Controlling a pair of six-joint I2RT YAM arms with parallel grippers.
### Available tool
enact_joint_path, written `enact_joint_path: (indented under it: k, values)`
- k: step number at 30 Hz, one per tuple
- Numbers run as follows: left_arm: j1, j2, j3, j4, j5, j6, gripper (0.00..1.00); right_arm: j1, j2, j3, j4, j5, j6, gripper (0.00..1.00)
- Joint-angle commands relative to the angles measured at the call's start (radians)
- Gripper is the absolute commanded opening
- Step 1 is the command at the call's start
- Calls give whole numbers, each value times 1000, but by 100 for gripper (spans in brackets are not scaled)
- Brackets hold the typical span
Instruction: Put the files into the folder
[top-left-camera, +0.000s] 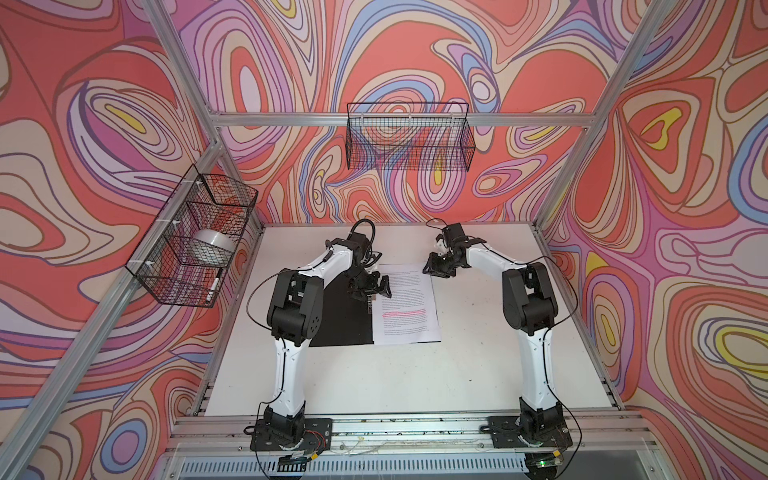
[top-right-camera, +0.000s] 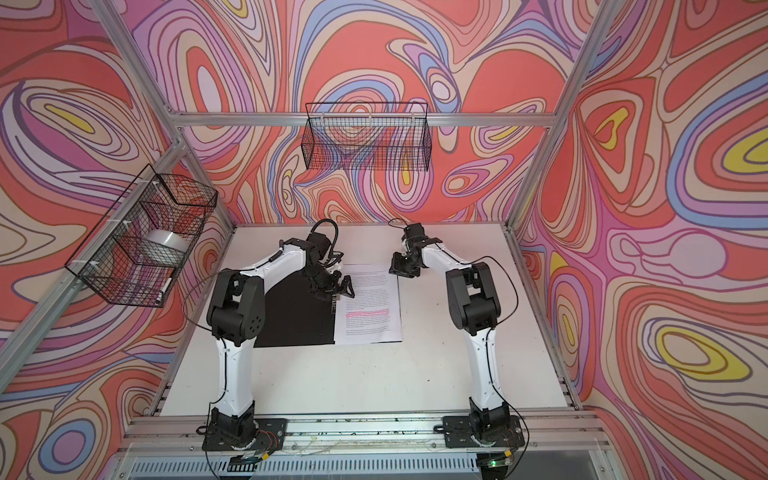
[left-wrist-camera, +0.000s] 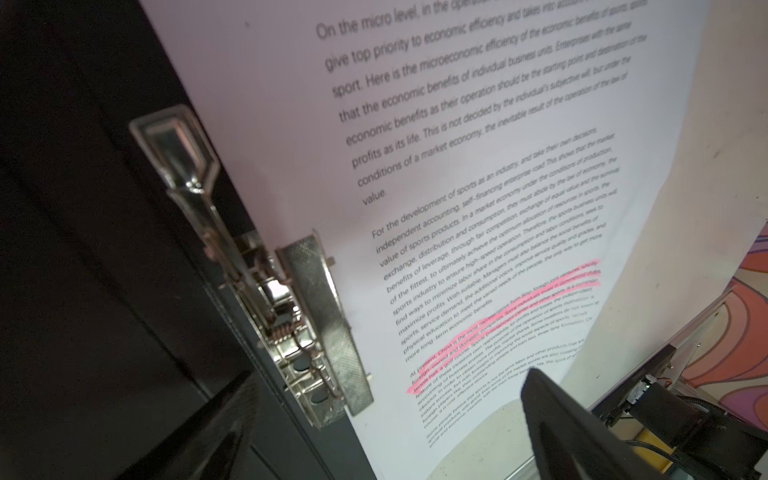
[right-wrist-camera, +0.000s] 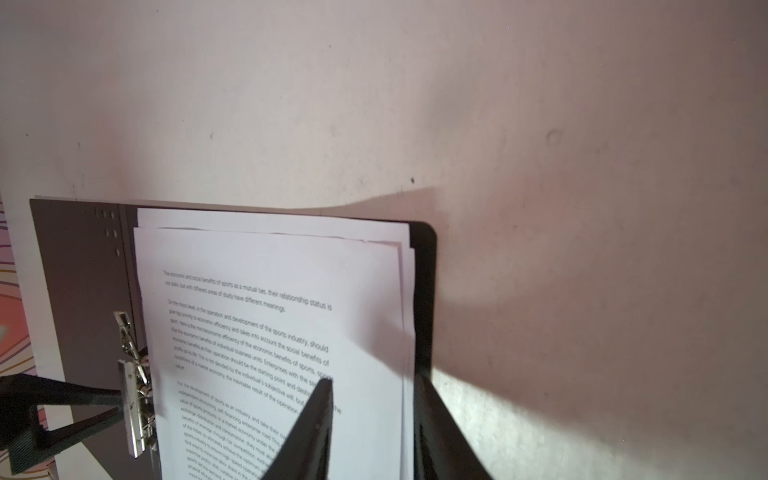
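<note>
The folder (top-left-camera: 340, 324) (top-right-camera: 299, 320) lies open on the white table, black inside up. The files (top-left-camera: 405, 303) (top-right-camera: 370, 303), white printed sheets with a pink highlighted band, lie flat on its right half, slightly fanned at the far edge in the right wrist view (right-wrist-camera: 270, 332). Their left edge meets the metal spine clip (left-wrist-camera: 316, 328) (right-wrist-camera: 133, 399). My left gripper (top-left-camera: 376, 291) (top-right-camera: 340, 291) (left-wrist-camera: 386, 399) hovers wide open over the clip. My right gripper (top-left-camera: 434, 268) (top-right-camera: 399, 266) (right-wrist-camera: 374, 386) stands partly open above the sheets' far right corner, holding nothing.
A wire basket (top-left-camera: 195, 241) on the left frame holds a white bowl (top-left-camera: 214, 245) and a pen. Another wire basket (top-left-camera: 409, 137) hangs on the back rail. Bare white table (top-left-camera: 478, 374) lies to the right of and in front of the folder.
</note>
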Motion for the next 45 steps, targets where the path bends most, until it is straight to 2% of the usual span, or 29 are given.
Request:
enact_joint_path:
  k: [1,31,45]
  values:
    - [8,14,10,-20,9,-1,99,3,-5,41,-23,25,-22,34]
    - [9,27,25,-30,20,9,98,3,47,14,-29,17,-20,34]
    - [10,33,29,-30,27,9,98,4,60,-14,-11,-44,-12,34]
